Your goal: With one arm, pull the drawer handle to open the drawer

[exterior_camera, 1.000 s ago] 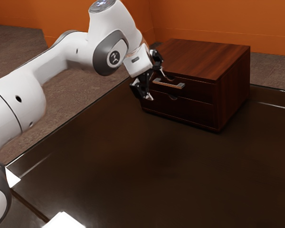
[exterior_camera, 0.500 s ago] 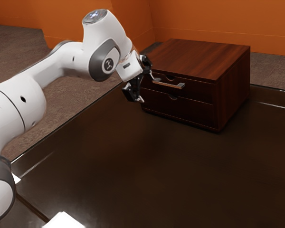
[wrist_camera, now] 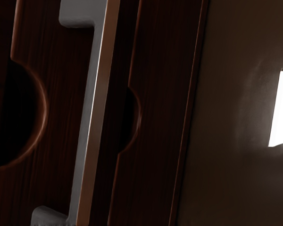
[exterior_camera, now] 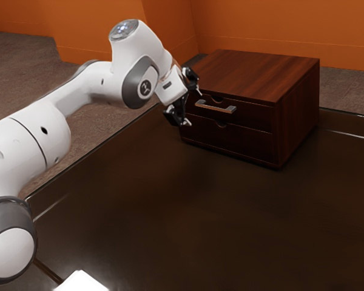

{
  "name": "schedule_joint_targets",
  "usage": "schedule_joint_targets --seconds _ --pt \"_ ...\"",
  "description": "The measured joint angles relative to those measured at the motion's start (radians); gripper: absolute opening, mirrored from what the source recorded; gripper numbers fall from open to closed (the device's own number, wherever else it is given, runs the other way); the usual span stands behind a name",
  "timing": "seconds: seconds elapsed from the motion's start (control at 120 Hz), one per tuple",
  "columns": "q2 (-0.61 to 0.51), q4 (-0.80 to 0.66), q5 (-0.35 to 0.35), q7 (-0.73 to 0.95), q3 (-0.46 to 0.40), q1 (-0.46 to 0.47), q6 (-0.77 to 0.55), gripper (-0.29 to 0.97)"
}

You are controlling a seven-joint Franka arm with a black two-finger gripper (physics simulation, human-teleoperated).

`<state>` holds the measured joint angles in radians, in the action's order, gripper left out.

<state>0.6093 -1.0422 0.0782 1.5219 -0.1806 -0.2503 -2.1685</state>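
A dark shiny bench point(exterior_camera: 170, 212), a big white arm point(exterior_camera: 42, 127) and a brown wood box of drawers point(exterior_camera: 261, 73)
The top drawer point(exterior_camera: 249, 115) sits flat with the box front. Its handle point(exterior_camera: 215, 107) is a long, thin grey metal bar with a brown edge. The black gripper point(exterior_camera: 190, 107) is just beside the bar's end on the exterior view's left, fingers spread apart and holding nothing

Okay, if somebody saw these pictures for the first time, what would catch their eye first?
First the big white arm, stretching in from the exterior view's left, with its pincer right beside the top drawer's metal handle. Then the dark wooden cabinet, which stands on the glossy dark table against bright orange walls.
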Motion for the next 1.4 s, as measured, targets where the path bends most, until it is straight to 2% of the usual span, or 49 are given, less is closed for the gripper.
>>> schedule_joint_targets --seconds 0.542,1.4 --pt "0.021 0.018 0.000 0.005 -0.009 0.013 -0.005 0.68" --pt "0.006 0.002 0.003 0.009 -0.007 0.066 0.059 0.68"
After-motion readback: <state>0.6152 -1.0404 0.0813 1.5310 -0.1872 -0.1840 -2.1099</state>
